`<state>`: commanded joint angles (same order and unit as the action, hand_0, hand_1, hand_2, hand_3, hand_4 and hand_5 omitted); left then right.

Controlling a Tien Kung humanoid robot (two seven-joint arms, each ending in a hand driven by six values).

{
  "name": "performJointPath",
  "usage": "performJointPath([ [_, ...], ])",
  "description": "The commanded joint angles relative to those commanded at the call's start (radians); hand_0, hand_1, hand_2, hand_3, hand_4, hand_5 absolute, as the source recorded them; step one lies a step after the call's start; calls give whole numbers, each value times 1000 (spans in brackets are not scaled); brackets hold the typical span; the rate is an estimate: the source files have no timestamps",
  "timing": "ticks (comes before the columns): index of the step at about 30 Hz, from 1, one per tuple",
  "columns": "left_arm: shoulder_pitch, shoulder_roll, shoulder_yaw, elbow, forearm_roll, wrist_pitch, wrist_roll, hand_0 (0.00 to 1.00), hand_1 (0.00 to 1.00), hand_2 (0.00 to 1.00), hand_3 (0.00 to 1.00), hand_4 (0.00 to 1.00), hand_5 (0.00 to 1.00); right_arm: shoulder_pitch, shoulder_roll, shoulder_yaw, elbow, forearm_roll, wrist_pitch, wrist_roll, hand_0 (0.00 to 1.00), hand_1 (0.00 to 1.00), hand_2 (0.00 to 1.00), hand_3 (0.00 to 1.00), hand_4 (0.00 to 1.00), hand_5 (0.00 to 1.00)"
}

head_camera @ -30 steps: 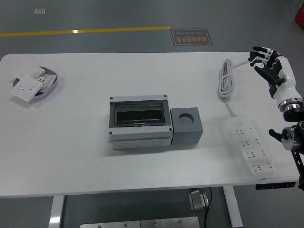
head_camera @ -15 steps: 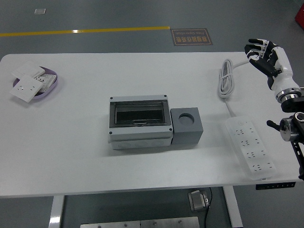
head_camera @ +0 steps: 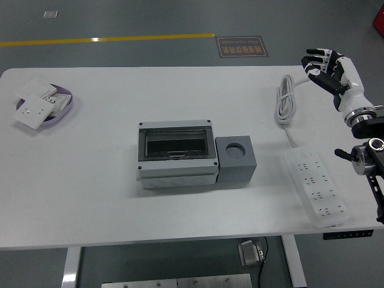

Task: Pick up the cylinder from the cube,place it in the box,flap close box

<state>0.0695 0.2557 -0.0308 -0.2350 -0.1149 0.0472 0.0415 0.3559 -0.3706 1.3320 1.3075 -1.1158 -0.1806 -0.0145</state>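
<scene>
A grey box (head_camera: 176,156) with a dark see-through lid lying flat over it sits in the middle of the table. Touching its right side is a grey cube (head_camera: 236,159) with an empty round hole in its top. No cylinder shows anywhere; the tinted lid hides what is inside the box. My right hand (head_camera: 324,65) hangs above the table's far right corner, fingers spread and holding nothing, well away from the box and cube. The left arm is out of the picture.
A white power strip (head_camera: 315,185) lies near the right edge, its coiled cord (head_camera: 285,99) running back toward the far side. At the far left a purple dish (head_camera: 55,103) holds white wall sockets, with more socket plates (head_camera: 32,113) beside it.
My right hand has lifted and shifted toward the table's far side and slightly left, the wrist turning. The box, cube and power strip have not moved.
</scene>
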Motion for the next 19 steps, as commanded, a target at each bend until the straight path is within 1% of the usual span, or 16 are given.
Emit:
performJointPath([
  [14,1,-2,11,3,-12,1,-1,567,614,575,599,711,205,-8,-9,5,-4,15,4,16,711,667,674,665,670,242],
  [19,1,-3,14,4,-15,1,-1,567,614,575,599,711,205,-9,-7,5,-5,27,0,33,710,666,673,665,665,242],
])
